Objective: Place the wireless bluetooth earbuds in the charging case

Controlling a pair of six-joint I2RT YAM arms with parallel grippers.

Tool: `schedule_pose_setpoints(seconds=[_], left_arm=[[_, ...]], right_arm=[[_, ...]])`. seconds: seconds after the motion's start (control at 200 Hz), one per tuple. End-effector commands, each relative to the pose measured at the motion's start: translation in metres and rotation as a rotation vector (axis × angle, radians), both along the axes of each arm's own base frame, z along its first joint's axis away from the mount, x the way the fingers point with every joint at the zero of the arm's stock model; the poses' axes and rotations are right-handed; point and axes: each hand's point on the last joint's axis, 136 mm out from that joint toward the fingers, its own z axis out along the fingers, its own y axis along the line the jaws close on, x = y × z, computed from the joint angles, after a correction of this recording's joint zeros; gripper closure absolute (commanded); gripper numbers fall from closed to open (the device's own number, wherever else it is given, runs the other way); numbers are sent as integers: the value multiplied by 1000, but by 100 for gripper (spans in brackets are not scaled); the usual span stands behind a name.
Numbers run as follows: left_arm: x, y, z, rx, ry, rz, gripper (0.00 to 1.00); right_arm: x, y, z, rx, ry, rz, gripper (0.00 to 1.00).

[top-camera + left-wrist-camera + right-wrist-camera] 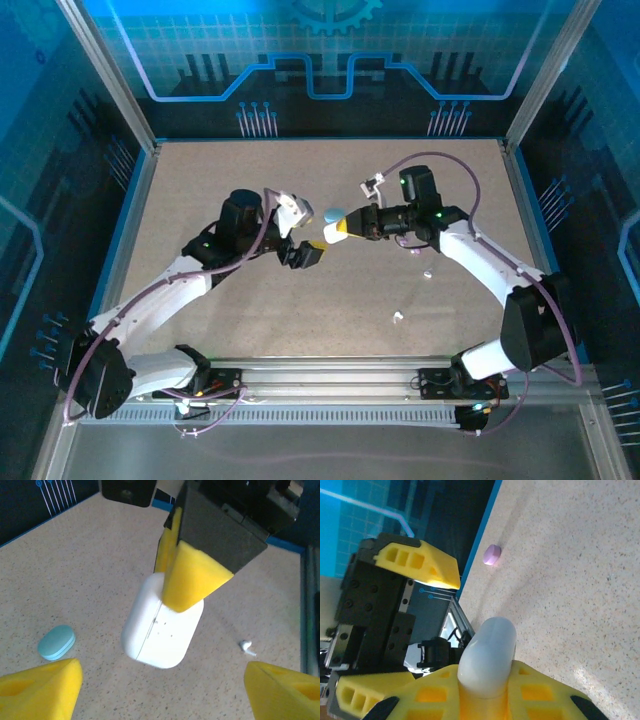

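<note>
— Cases first: how many do you count?
— Two for certain. One white charging case, closed, and one pale blue oval case lying on the desk off to its side. One small purple oval piece lies near the desk's edge in the right wrist view; case or bud, I cannot tell.
— And earbuds?
— Two white earbuds in the overhead view, both loose on the desk beside the right arm and well apart from the white case. The second earbud lies nearer the arm bases.
— Where is the white case?
— Near the middle of the desk, between the two hands.
— Hands?
— The right hand is clamped on the white case. Its yellow fingers pinch one end, and the other end sticks out toward the left hand. That one is spread wide and grasps nothing, with a finger on either side of the case, not touching it.
— Any writing?
— A few tiny dark dots sit beside the case's seam, too small to read as lettering.
</note>
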Motion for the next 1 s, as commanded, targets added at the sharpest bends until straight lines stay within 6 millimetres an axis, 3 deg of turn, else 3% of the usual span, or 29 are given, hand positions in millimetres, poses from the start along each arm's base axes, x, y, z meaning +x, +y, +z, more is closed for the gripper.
schedule_pose_setpoints(seconds=[0.0, 0.085, 0.265, 0.505, 0.655, 0.84, 0.996], left_arm=[[-7, -2, 34, -208, 63, -46, 15], [3, 2, 42, -310, 169, -8, 16], [10, -11, 61, -518, 353, -50, 20], [12, -23, 101, -713, 426, -196, 27], [10, -27, 106, -721, 432, -220, 30], [-1, -39, 113, -697, 419, -277, 32], [-3, -44, 121, -708, 405, -302, 39]], right_arm=[[0, -5, 26, 66, -96, 14, 84], [2, -9, 38, 91, -153, 14, 84], [-1, -12, 77, 164, -319, 29, 83], [-10, -16, 116, 229, -464, 22, 82], [-14, -17, 130, 263, -516, 19, 82], [-13, -17, 135, 277, -527, 9, 82], [-13, -14, 134, 281, -525, 17, 82]])
